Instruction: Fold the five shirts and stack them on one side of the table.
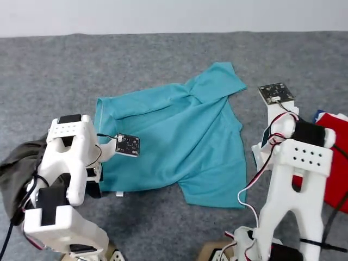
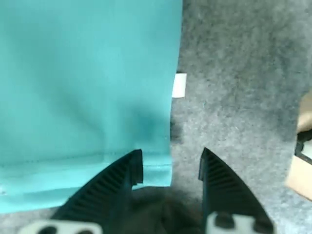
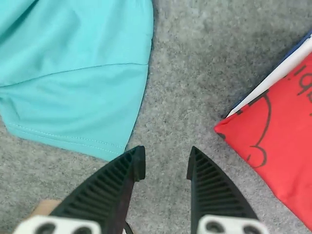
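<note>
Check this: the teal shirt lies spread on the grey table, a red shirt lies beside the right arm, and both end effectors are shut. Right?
No: both are open. The wrist views show the left end effector and the right end effector with jaws apart. The rest holds: teal shirt spread on the grey table, red shirt beside the right arm.

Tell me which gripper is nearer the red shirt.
Right. The right gripper, jaws open, hangs over bare grey mat just beside the red shirt. The left gripper sits at the far edge of the teal shirt, farther off.
</note>
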